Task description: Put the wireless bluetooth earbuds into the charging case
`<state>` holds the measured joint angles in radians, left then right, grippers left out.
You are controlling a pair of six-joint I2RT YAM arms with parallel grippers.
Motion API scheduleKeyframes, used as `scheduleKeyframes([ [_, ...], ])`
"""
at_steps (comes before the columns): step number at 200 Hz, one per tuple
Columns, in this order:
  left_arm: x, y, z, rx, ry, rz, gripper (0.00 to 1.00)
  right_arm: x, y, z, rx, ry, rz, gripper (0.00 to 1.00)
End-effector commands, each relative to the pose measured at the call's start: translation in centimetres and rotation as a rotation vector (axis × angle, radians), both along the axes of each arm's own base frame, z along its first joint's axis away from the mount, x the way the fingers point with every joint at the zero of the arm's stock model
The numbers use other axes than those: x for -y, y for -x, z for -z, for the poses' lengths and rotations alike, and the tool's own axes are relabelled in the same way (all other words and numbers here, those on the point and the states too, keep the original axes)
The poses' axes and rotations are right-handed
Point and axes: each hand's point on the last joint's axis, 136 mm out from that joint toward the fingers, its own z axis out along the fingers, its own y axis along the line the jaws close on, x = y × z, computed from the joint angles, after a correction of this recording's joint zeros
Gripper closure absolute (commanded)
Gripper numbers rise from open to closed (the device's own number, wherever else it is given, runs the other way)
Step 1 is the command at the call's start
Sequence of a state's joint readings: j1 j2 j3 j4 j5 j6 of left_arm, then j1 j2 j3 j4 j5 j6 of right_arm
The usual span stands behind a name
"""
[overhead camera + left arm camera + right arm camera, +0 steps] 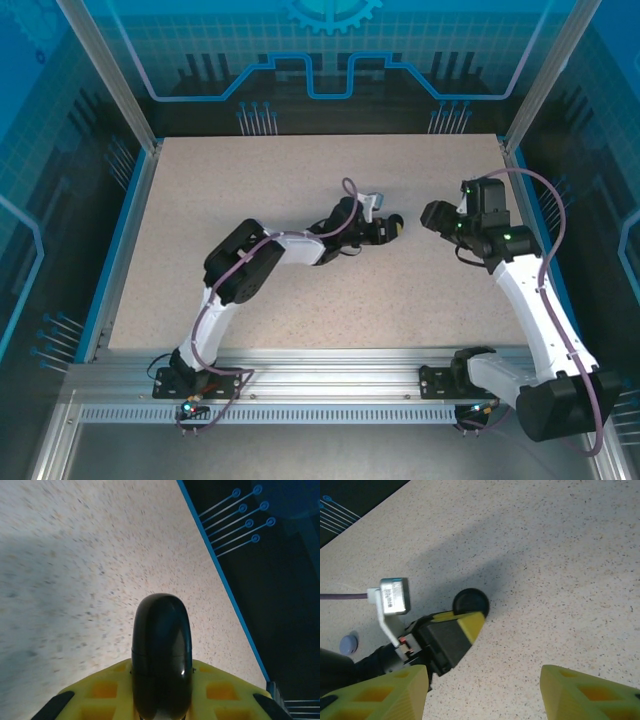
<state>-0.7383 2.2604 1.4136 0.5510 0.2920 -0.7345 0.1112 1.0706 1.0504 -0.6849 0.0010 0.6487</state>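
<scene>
Case (161,645) clamped in left gripper (393,229), right gripper (482,677) spread nearby

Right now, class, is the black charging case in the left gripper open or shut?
Shut. The black charging case shows only a thin seam across its rounded body, no gap or lifted lid, clamped in the left gripper.

Top camera sits high behind the arm bases, looking down over the whole surface (300,200). Left wrist camera rides in tight, peering out past the left fingers (102,692) and the black case (161,650) between them. Right wrist camera looks down past the right fingers (580,692), catching that same case just ahead of them
</scene>
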Motion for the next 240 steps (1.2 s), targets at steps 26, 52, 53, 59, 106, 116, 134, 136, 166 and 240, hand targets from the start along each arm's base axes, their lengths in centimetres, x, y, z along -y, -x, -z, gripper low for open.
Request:
scheduleKeyframes([
  [26, 3.1, 0.5, 3.9, -0.228, -0.090, -0.022, 0.94, 0.5, 0.1, -0.7, 0.037, -0.039, 0.015, 0.38],
  [52, 3.9, 0.5, 5.3, -0.281, -0.141, -0.024, 0.91, 0.5, 0.0, -1.0, 0.045, -0.044, 0.015, 0.38],
  [53, 3.9, 0.6, 5.4, -0.283, -0.143, -0.024, 0.91, 0.6, 0.0, -1.0, 0.045, -0.044, 0.016, 0.38],
  [59, 4.1, 0.6, 5.7, -0.293, -0.152, -0.020, 0.90, 0.6, 0.0, -1.1, 0.047, -0.046, 0.016, 0.38],
  [106, 4.0, 0.8, 6.8, -0.336, -0.210, -0.019, 0.69, 0.4, 0.1, -1.8, 0.063, -0.058, 0.011, 0.38],
  [116, 4.0, 0.9, 6.9, -0.336, -0.217, -0.014, 0.62, 0.4, 0.1, -2.0, 0.066, -0.061, 0.014, 0.37],
  [134, 3.9, 1.0, 6.5, -0.333, -0.229, -0.008, 0.48, 0.4, 0.2, -2.4, 0.075, -0.067, 0.014, 0.37],
  [136, 3.8, 1.0, 6.4, -0.332, -0.232, -0.008, 0.47, 0.4, 0.2, -2.5, 0.075, -0.068, 0.013, 0.37],
  [166, 3.4, 1.1, 5.2, -0.311, -0.266, -0.002, 0.35, 0.3, 0.4, -3.3, 0.092, -0.076, 0.015, 0.36],
  [240, -1.1, 1.4, -3.1, -0.102, -0.406, -0.049, 0.11, 0.4, 1.3, -4.5, 0.111, -0.086, 0.028, 0.34],
])
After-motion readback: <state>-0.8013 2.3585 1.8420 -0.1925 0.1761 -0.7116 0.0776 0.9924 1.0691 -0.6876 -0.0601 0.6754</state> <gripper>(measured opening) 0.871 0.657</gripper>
